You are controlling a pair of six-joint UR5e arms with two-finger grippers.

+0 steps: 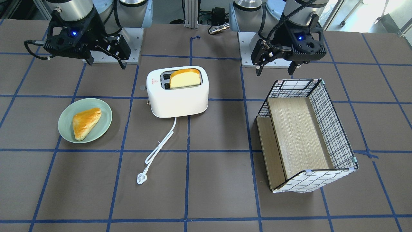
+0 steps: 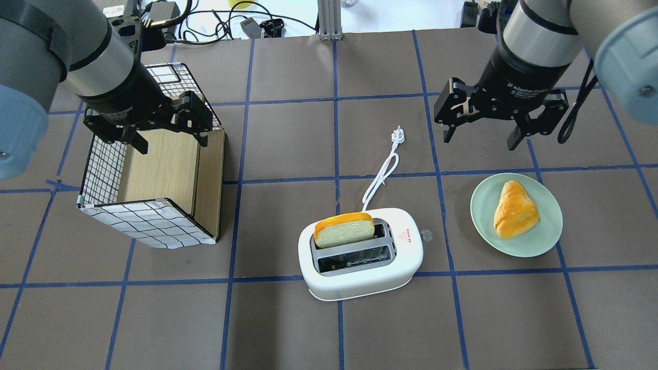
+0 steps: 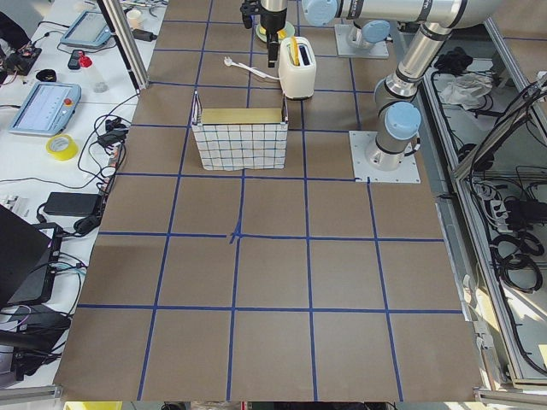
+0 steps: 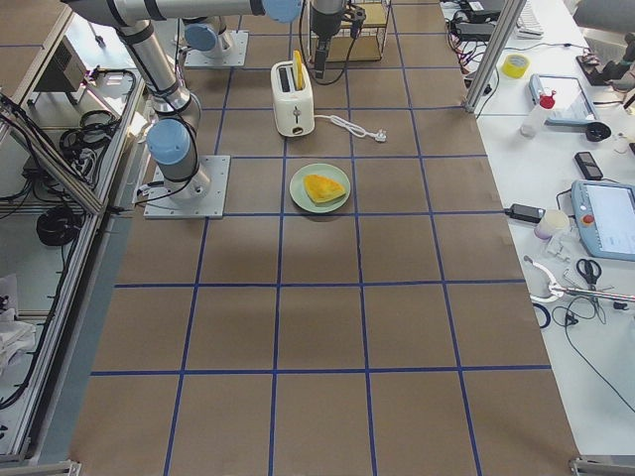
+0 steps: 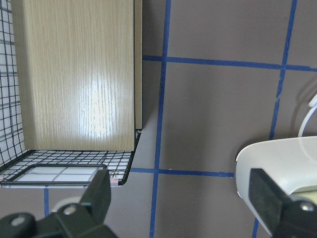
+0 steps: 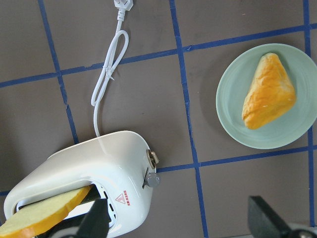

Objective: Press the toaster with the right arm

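The white toaster (image 1: 180, 96) stands mid-table with a yellow-crusted bread slice (image 1: 185, 79) upright in one slot. Its end lever (image 2: 425, 235) faces my right arm's side and also shows in the right wrist view (image 6: 151, 179). The white cord and plug (image 2: 398, 136) trail away over the table. My right gripper (image 2: 480, 140) is open and empty. It hangs above the table between the toaster (image 2: 360, 280) and the plate. My left gripper (image 2: 172, 145) is open and empty over the basket.
A green plate (image 2: 545, 241) with a golden pastry (image 2: 514, 210) lies on the toaster's lever side. A wire basket (image 2: 144, 226) with wooden panels and checked cloth stands under my left gripper. Blue tape lines grid the brown table.
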